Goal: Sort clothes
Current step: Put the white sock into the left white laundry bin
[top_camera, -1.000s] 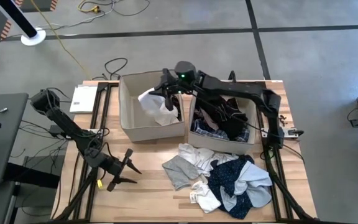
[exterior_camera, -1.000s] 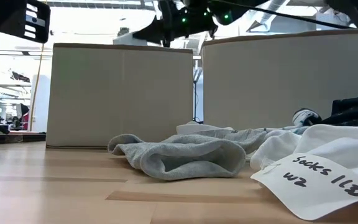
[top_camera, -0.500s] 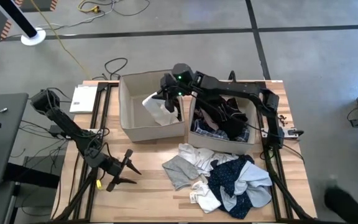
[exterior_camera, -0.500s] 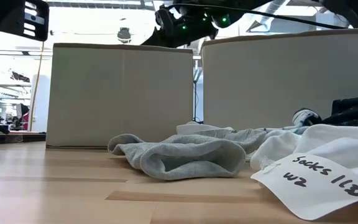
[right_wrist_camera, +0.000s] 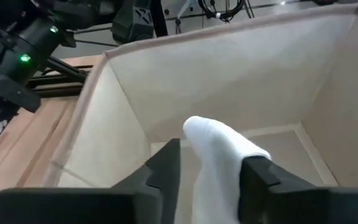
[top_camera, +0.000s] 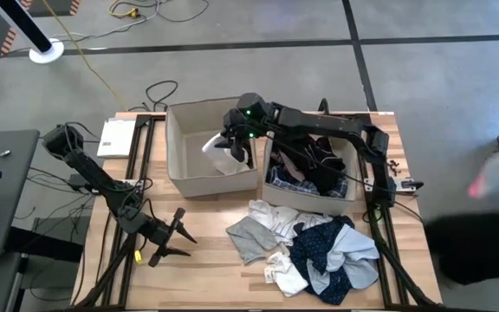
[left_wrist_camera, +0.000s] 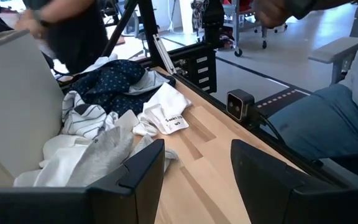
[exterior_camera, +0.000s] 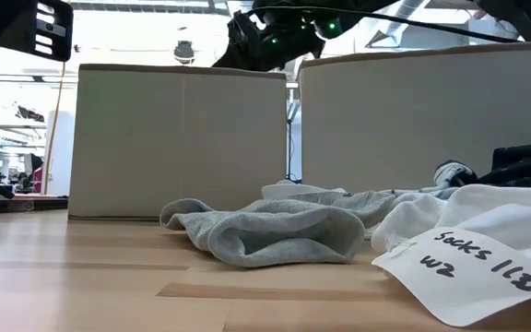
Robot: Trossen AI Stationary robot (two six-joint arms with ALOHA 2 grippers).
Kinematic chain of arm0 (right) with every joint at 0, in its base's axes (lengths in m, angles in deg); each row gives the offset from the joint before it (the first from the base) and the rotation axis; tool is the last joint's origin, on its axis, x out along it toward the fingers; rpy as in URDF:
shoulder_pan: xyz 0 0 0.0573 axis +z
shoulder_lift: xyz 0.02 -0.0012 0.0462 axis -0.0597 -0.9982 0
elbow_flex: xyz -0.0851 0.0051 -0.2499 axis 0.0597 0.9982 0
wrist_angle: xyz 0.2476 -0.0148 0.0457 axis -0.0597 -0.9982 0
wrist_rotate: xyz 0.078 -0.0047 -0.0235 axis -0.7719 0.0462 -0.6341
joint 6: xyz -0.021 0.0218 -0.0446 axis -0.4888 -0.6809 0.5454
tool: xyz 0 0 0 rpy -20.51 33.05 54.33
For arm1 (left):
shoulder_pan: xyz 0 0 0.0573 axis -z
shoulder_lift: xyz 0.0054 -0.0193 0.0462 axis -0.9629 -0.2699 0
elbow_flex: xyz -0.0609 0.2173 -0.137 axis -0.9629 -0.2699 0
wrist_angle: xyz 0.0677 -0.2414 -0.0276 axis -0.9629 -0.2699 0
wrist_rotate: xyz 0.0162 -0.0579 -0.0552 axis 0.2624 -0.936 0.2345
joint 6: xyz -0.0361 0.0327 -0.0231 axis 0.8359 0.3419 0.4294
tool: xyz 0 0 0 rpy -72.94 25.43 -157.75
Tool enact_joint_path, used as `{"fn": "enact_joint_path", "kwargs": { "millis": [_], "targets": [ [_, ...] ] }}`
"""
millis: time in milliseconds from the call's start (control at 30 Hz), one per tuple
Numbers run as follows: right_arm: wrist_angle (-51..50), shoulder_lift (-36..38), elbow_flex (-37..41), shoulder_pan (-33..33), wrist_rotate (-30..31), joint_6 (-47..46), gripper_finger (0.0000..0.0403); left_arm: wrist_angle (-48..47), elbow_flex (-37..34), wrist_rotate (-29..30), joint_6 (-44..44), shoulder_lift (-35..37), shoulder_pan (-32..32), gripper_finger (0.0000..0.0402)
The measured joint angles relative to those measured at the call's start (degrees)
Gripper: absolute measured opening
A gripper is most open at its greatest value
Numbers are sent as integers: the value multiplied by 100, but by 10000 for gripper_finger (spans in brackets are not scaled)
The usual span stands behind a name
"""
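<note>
My right gripper hangs over the left beige box, its fingers apart. A white garment stands between them and droops into the box. The right beige box holds dark and plaid clothes. A pile of grey, white, light blue and navy dotted clothes lies on the table in front of the boxes. My left gripper waits open near the table's near left, with nothing between its fingers. My right gripper has the white garment's upper fold between its parted fingers, which slant down from the right into the left box. The cloth lies against one finger. I cannot tell whether it is still pinched. It hangs slack below the fingers.
A grey garment and white socks with a paper tag lie nearest the low camera. A white pad sits at the table's far left. A blurred person moves beside the table's right edge.
My right gripper has sunk a little toward the left box and tipped its fingers downward. The white garment has gone down with it, from above the box's rim to lower inside the box, and looks more bunched.
</note>
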Motion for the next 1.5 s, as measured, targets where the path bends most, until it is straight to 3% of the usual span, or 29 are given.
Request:
{"fn": "enact_joint_path", "kwargs": {
  "millis": [233,400,867,1500],
  "targets": [
    [-530,52,-329,-6,3,31,218,-2,2,2,27,0,0,180],
    [-901,52,-722,6,3,45,245,-2,2,4,58,0,0,180],
    [-1978,52,-1934,352,636,533,245,-37,2,4,211,0,0,180],
    [-4430,52,-3335,1199,1701,901,245,-82,7,8,364,0,0,180]
  ]
}}
